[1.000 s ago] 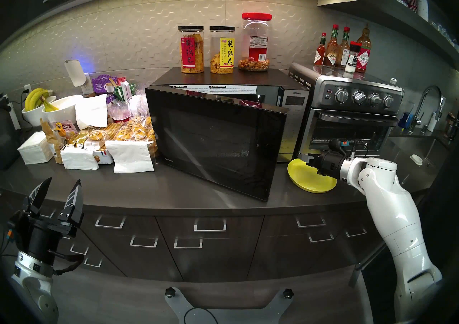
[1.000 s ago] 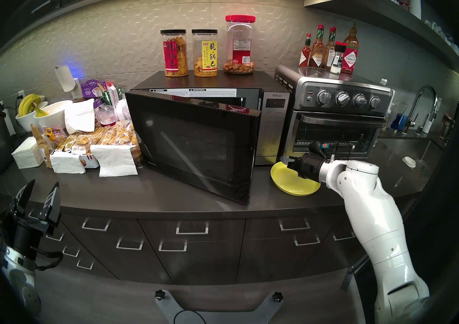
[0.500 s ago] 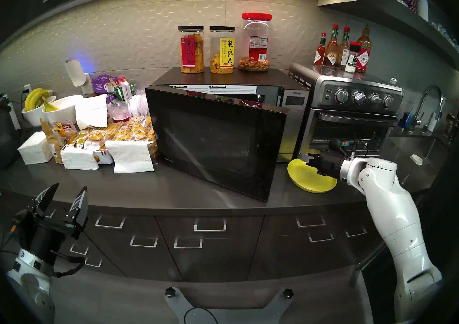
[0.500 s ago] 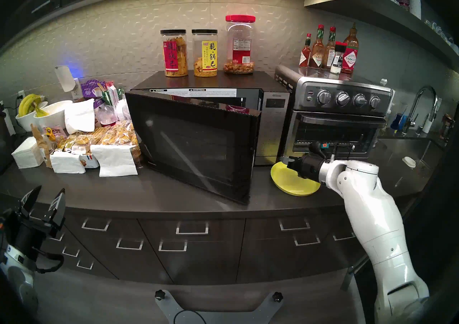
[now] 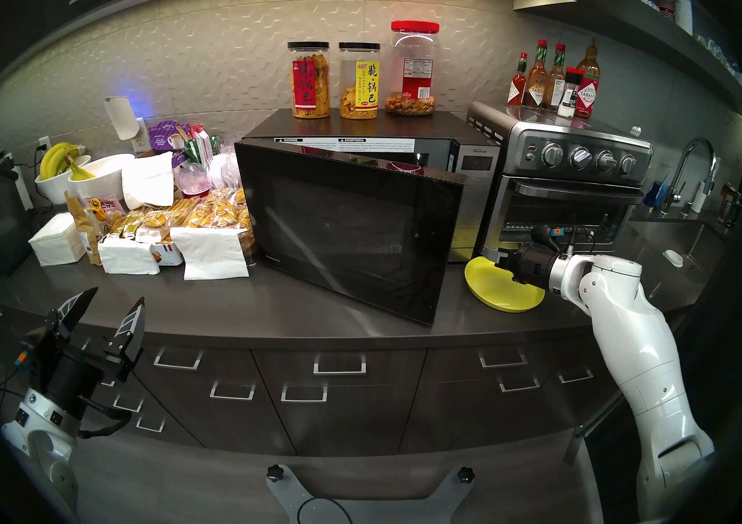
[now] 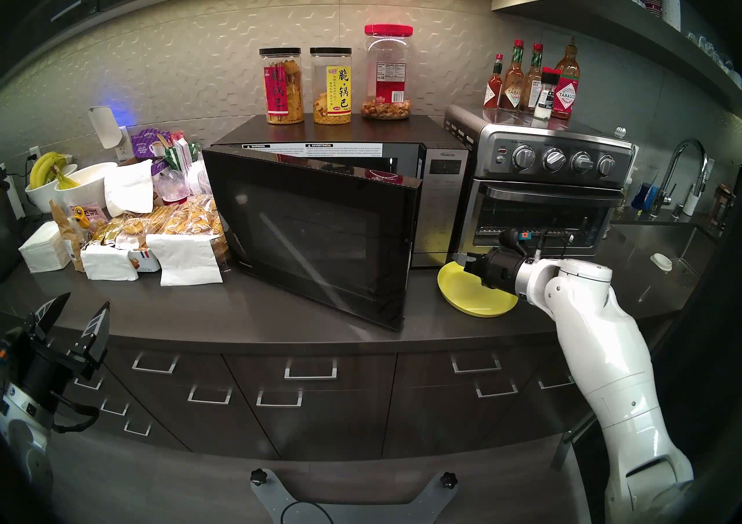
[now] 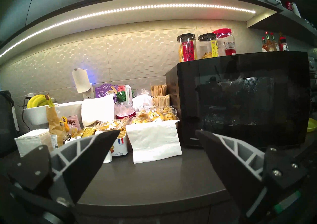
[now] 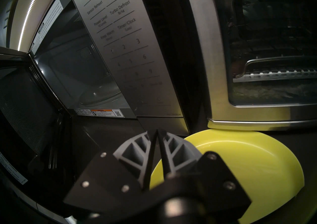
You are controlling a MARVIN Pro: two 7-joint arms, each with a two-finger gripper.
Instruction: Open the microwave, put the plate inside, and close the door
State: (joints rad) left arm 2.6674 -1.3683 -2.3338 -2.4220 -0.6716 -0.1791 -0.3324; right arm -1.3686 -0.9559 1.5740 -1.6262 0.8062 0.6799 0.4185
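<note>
right wrist view: plate (image 8: 240, 163) flat on the counter (image 5: 281, 302) beside the microwave (image 5: 473, 173), tucked partly under the toaster oven (image 5: 570, 189), not yet inside. door (image 5: 345, 230) swung partly open (first step looks done). right gripper (image 8: 156, 133) pinched nearly closed over the plate's near rim, grasping nothing visible. left gripper (image 5: 107, 300) spread wide, empty, well apart. loading and closing still left.

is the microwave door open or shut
Open, part way. The door swings out from its left hinge, its right edge standing clear of the microwave; the right wrist view looks past it at the turntable.
</note>
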